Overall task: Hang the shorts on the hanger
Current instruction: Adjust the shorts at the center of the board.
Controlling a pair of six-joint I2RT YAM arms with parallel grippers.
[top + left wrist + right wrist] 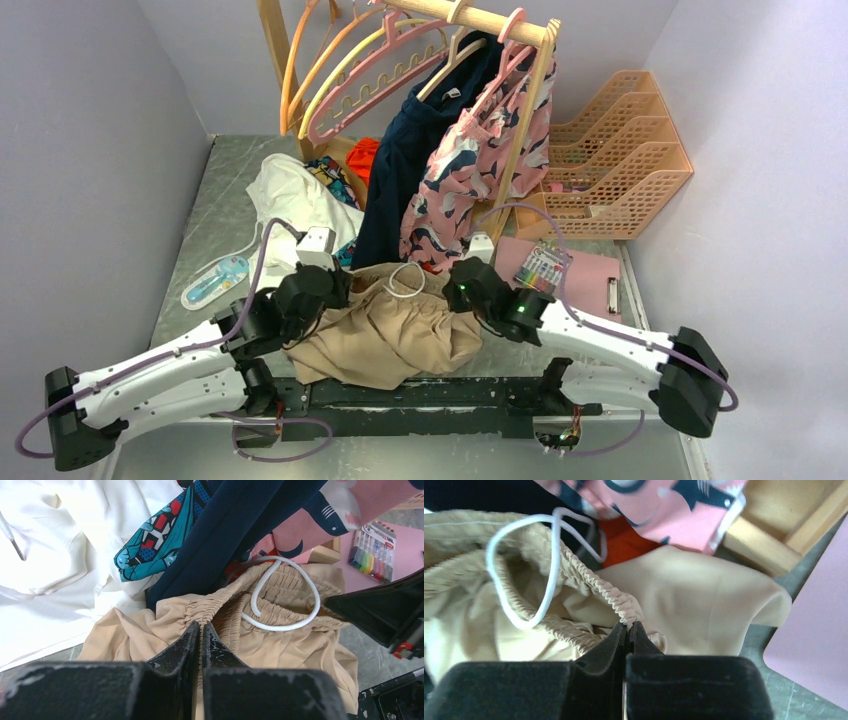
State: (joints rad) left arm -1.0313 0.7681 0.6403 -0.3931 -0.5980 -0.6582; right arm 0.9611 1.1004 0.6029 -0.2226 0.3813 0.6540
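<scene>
The tan shorts [385, 335] lie bunched on the table between both arms, waistband facing the rack, with a white drawstring [405, 281] looped on top. My left gripper [338, 287] is shut on the left end of the gathered waistband [210, 607]. On the right end of the same waistband [616, 597] my right gripper [452, 283] is shut as well. The pink hanger [375, 70] hangs on the wooden rail at the back, empty, above and behind the shorts. In the wrist views the left gripper [201, 626] and right gripper [628, 625] each pinch the elastic edge.
A wooden rack [520, 150] holds an orange hanger [295, 60], a yellow hanger [340, 70], a navy garment [400, 165] and a pink patterned garment [480, 160]. White cloth [290, 195] lies at left. A pink clipboard with markers [545, 268] and an orange tray stack [610, 160] sit at right.
</scene>
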